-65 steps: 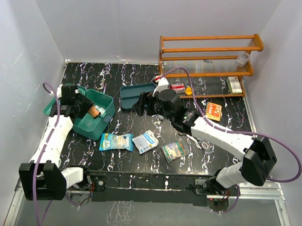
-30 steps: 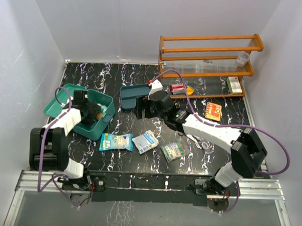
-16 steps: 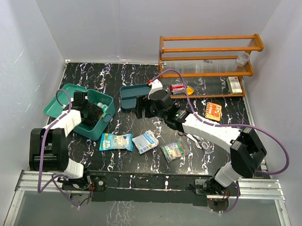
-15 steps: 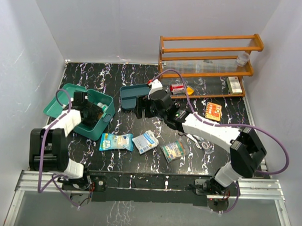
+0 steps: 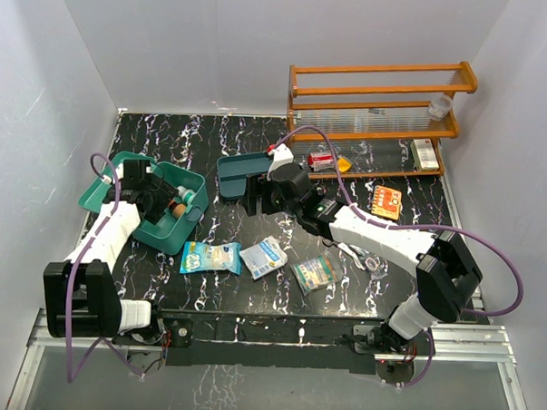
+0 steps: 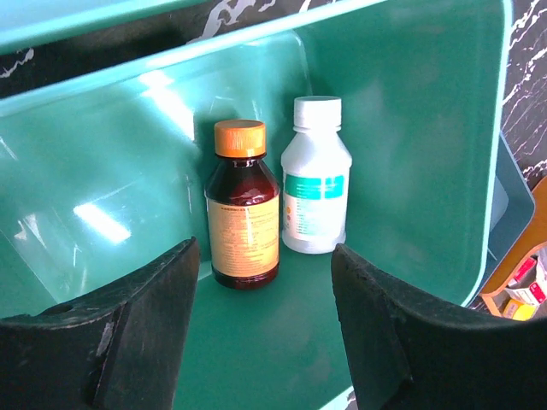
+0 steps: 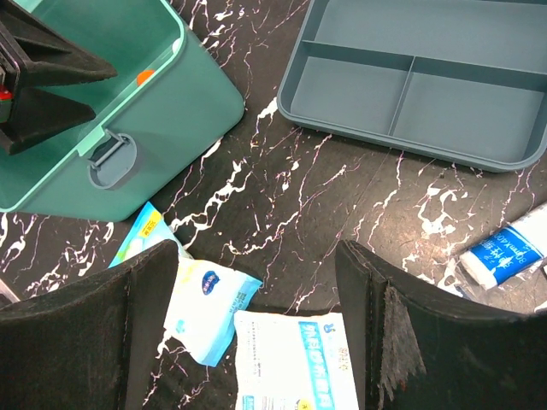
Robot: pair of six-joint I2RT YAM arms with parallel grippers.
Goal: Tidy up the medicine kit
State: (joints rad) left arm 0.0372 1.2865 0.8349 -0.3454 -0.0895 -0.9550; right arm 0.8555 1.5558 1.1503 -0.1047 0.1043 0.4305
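Left wrist view: left fingers [image 6: 128, 333] wide apart, empty, over medicine kit [image 6: 410, 128] holding brown bottle [image 6: 244, 222]; right fingers [image 7: 94, 342] likewise.

L arm [image 5: 109, 239] comes up from its base at the near-left edge. White forearm reaches fwd, wrist tipped down at the far end. The left end effector [image 6: 263, 273] has both black fingers [image 6: 145, 316] spread wide w/ nothing clamped btwn them. R arm [image 5: 381, 232] climbs from its near-right base, elbow folded sharply, and the long white forearm stretches across toward centre-left. The right end effector [image 7: 256, 282] angles down, fingers [image 7: 376, 342] also wide apart and gripping nothing. The two end effectors sit well apart.
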